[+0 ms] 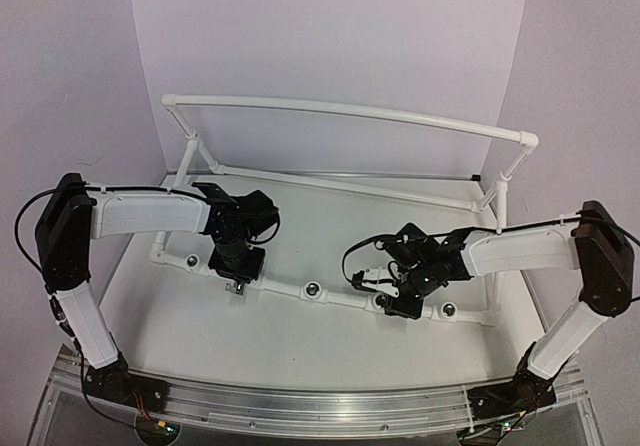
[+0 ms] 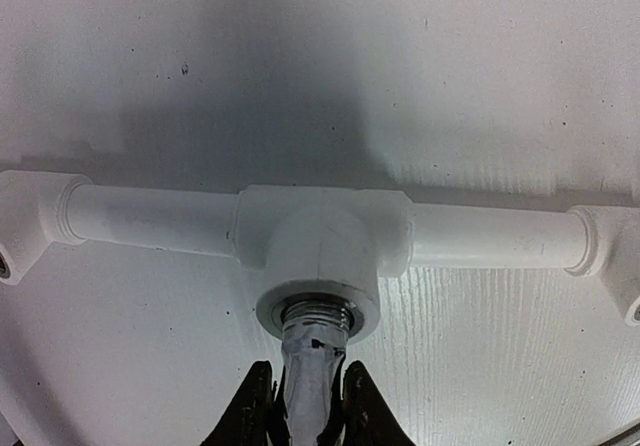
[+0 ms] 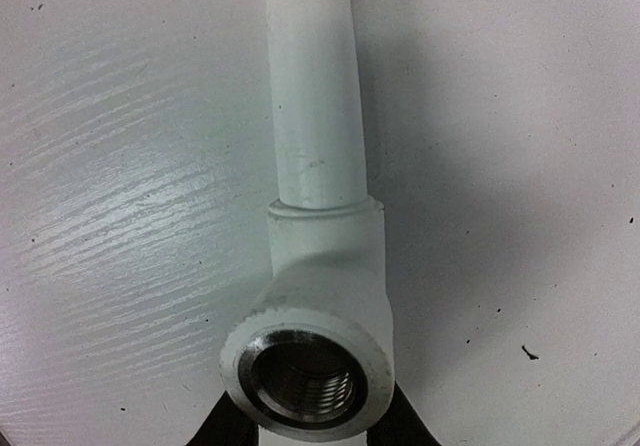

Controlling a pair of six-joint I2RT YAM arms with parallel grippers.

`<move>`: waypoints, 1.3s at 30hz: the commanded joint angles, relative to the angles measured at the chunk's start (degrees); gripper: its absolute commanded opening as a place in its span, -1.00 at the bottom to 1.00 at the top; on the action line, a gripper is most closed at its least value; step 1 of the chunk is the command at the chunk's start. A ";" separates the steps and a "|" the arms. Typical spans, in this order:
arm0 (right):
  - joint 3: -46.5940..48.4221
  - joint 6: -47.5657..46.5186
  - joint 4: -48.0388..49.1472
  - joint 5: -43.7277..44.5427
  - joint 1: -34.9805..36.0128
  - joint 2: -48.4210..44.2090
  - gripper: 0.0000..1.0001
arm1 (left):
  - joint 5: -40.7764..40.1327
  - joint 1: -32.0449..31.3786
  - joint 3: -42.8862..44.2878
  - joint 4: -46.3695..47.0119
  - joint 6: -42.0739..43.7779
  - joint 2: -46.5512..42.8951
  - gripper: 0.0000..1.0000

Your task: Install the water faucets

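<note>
Eyes on the water faucet [image 2: 313, 361]: the silvery stem stands between the two dark fingers [image 2: 250, 414] of the left end effector [image 2: 308, 421], which is pinching it from both sides. Its threaded tip sits right at the mouth of the upward-facing socket on a white tee fitting [image 2: 322, 236], and the metal threads show just inside the rim. How deep they have gone in cannot be told. A white pipe runs off that tee to either side and meets another white fitting at each end.

From overhead, this is all on the front rail of the white pipe frame [image 1: 350, 112], towards its left end, with the left arm reaching in over it. Further right on the same rail, an open socket [image 1: 313, 290] faces up with a dark centre.

The right end effector [image 1: 400, 304] is down on the rail near its right end. Its wrist camera looks straight into a threaded socket [image 3: 305, 378] with metal rings inside. A dark finger [image 3: 400, 428] shows on each side of that fitting, but whether they are squeezing it or just straddling it, I cannot tell. The frame rests on the white surface [image 1: 330, 236].
</note>
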 commanded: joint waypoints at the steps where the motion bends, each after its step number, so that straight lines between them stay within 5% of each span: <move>1: -1.76 2.69 -0.78 -4.46 -0.01 0.74 -0.47 | 0.98 0.45 2.88 -0.70 1.68 0.88 -1.00; 39: -2.09 2.57 -0.80 -3.49 0.00 0.96 -0.49 | -4.82 -0.81 10.13 -5.89 22.88 6.35 -0.99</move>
